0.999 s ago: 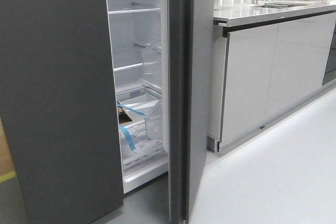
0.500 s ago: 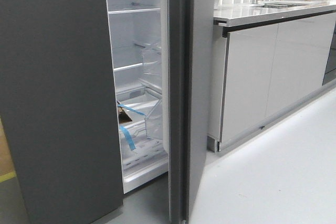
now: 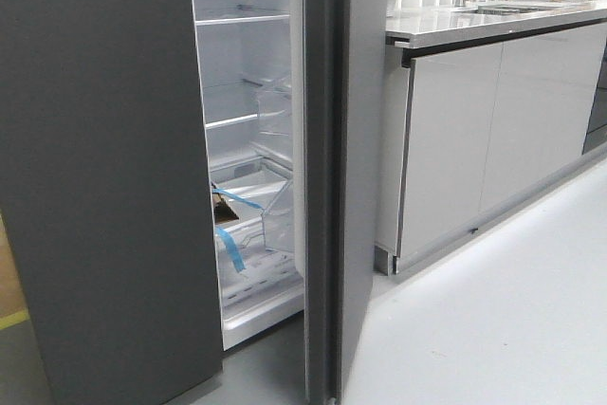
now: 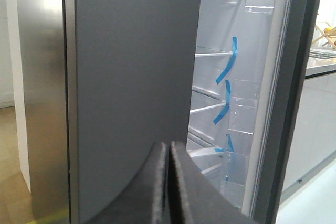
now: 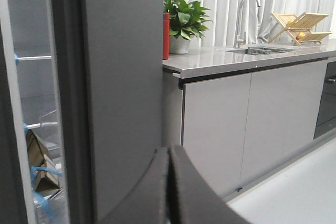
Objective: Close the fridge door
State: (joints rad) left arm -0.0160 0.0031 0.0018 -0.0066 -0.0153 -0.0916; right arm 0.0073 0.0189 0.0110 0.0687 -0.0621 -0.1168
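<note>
The fridge door (image 3: 365,139) stands wide open and I see it nearly edge-on in the front view, with its grey edge seal (image 3: 320,187) toward me and clear bins (image 3: 275,111) on its white inner side. It also shows in the right wrist view (image 5: 123,77) and in the left wrist view (image 4: 296,77). My left gripper (image 4: 169,145) is shut and empty, facing the twin fridge panel (image 4: 136,66) and apart from it. My right gripper (image 5: 169,150) is shut and empty, facing the door's outer face. Neither gripper shows in the front view.
The twin dark-grey panel (image 3: 104,158) fills the left. Glossy pale-grey cabinet doors (image 3: 450,139) under a countertop (image 3: 474,21) stand right of the door, with a plant (image 5: 184,17), red bottle (image 5: 166,35), faucet (image 5: 244,9) and dish rack (image 5: 299,24). Blue tape (image 3: 229,248) hangs inside the fridge.
</note>
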